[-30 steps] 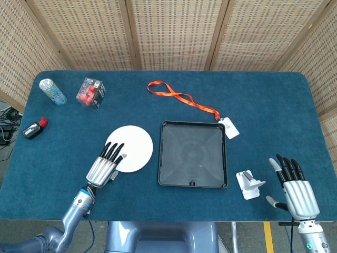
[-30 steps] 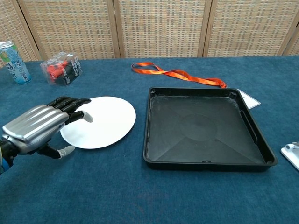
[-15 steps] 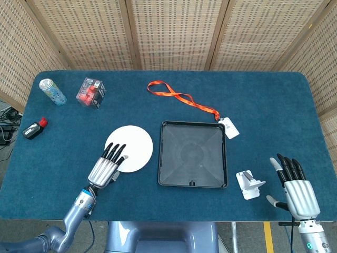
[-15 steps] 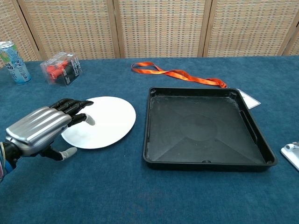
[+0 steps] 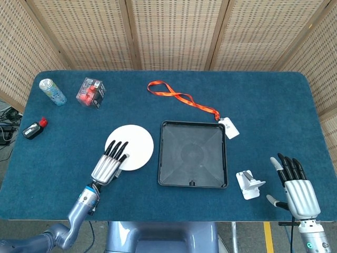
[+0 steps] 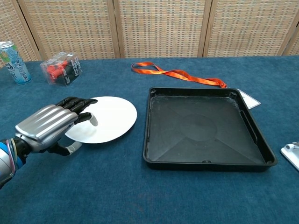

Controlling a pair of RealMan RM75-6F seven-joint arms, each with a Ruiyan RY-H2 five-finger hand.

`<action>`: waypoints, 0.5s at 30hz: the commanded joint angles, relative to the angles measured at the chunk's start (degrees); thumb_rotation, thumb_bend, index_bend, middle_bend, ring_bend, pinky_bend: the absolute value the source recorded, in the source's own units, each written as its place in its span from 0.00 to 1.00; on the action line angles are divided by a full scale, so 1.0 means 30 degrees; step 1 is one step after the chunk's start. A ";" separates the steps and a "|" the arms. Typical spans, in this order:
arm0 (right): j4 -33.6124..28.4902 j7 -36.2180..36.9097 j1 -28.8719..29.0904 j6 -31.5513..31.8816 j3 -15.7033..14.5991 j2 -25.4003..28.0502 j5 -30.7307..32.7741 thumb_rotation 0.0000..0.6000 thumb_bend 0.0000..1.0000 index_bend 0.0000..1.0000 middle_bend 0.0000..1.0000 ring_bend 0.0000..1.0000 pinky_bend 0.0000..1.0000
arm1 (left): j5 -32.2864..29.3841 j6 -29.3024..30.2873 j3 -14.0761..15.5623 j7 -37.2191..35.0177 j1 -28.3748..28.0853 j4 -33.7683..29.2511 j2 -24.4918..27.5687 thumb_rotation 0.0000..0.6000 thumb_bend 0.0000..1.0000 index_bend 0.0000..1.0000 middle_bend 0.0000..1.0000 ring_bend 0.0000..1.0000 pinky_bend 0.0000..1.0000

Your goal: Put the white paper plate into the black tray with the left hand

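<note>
The white paper plate (image 5: 135,146) (image 6: 111,118) lies on the blue table just left of the black tray (image 5: 161,158) (image 6: 147,130), which has nothing in it. My left hand (image 5: 108,164) (image 6: 48,128) is at the plate's near-left edge, with its fingers (image 6: 78,106) lying on top and the thumb below the rim. That edge looks slightly raised off the cloth. My right hand (image 5: 294,185) is held open above the table's near right corner, holding nothing; only the head view shows it.
An orange lanyard (image 5: 179,97) (image 6: 177,73) with a white badge (image 5: 230,128) lies behind the tray. A can (image 5: 52,91), a clear box (image 5: 91,93) and a small black bottle (image 5: 32,129) stand far left. A white clip-like object (image 5: 249,184) lies right of the tray.
My left hand has slid a little to the right and begun to close around the plate's edge. The plate has shifted slightly toward the tray and its near edge has come up. The right hand is still.
</note>
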 commanded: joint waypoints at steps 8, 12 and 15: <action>-0.0044 -0.0013 -0.0005 0.0035 -0.0009 0.0010 -0.0052 1.00 0.14 0.00 0.00 0.00 0.00 | -0.0091 0.0279 -0.0065 -0.0025 -0.0089 0.1037 -0.0772 1.00 0.48 0.51 0.00 0.00 0.00; -0.0021 -0.0028 0.0005 0.0047 -0.0011 -0.0021 -0.0095 1.00 0.14 0.00 0.00 0.00 0.00 | -0.0076 0.1125 -0.0351 -0.0216 -0.0035 0.1783 -0.1289 1.00 0.48 0.64 0.00 0.00 0.00; 0.0004 -0.0005 0.0002 0.0078 -0.0002 -0.0042 -0.0113 1.00 0.14 0.00 0.00 0.00 0.00 | 0.0026 0.1565 -0.0375 -0.0484 0.0007 0.2104 -0.1500 1.00 0.48 0.70 0.00 0.00 0.00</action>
